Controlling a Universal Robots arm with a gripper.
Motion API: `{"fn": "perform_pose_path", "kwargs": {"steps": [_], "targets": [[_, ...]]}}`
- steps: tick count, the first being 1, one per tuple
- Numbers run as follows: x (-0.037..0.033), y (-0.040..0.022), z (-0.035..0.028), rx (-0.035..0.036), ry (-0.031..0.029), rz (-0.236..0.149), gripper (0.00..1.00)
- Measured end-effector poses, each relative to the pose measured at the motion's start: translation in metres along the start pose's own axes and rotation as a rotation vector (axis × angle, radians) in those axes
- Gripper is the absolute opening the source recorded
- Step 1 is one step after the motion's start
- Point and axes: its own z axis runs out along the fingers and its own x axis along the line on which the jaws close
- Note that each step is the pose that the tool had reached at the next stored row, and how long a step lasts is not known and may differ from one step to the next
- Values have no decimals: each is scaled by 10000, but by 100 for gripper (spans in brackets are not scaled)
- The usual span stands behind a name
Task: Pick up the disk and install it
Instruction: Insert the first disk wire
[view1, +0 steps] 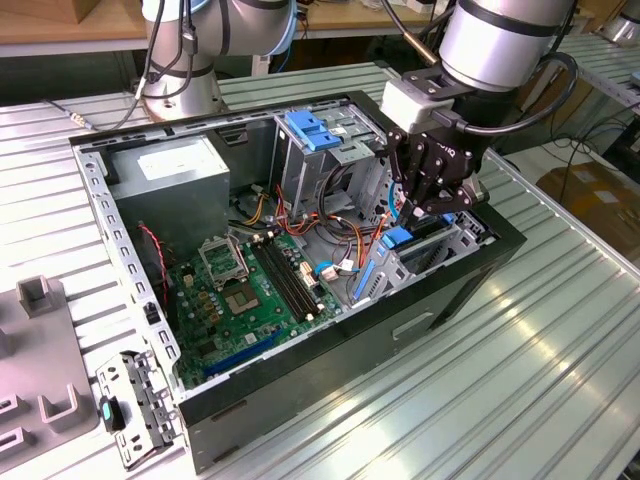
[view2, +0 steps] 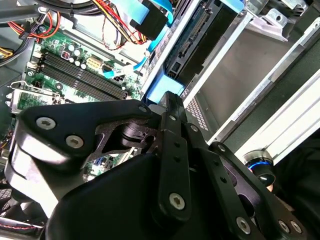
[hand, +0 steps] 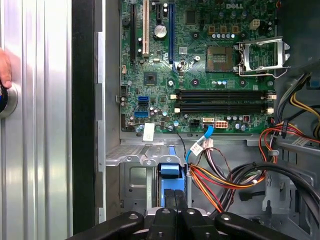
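The open computer case lies on its side. I have the gripper low over the drive cage, at the corner on the exterior view's right. The disk stands on edge in that cage, its long axis running down into the slot, in line with the fingers. They are pinched together with nothing between them. The disk's blue rail end sits straight beyond the tips, touching or nearly so.
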Motion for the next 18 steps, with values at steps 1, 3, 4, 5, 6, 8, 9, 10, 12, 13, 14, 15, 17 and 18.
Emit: {"fn": "perform_pose_path", "kwargs": {"steps": [1, 3, 4, 5, 6, 8, 9, 10, 12, 13, 14, 15, 17, 18], "targets": [[0, 0, 0, 1, -1, 0, 11], [1, 0, 0, 1, -1, 0, 11], [1, 0, 0, 2, 0, 0, 11], [1, 0, 0, 2, 0, 0, 11], [2, 0, 0, 2, 0, 0, 11], [2, -18, 0, 3, 0, 0, 11], [2, -37, 0, 3, 0, 0, 11], [2, -59, 0, 3, 0, 0, 11], [2, -100, 1, 3, 0, 0, 11], [2, -115, 1, 3, 0, 0, 11], [1, -133, 1, 2, 1, -1, 11], [2, -141, 2, 2, 1, -1, 11], [2, -148, 1, 3, 2, 0, 11], [2, -149, 2, 3, 2, -1, 11]]}}
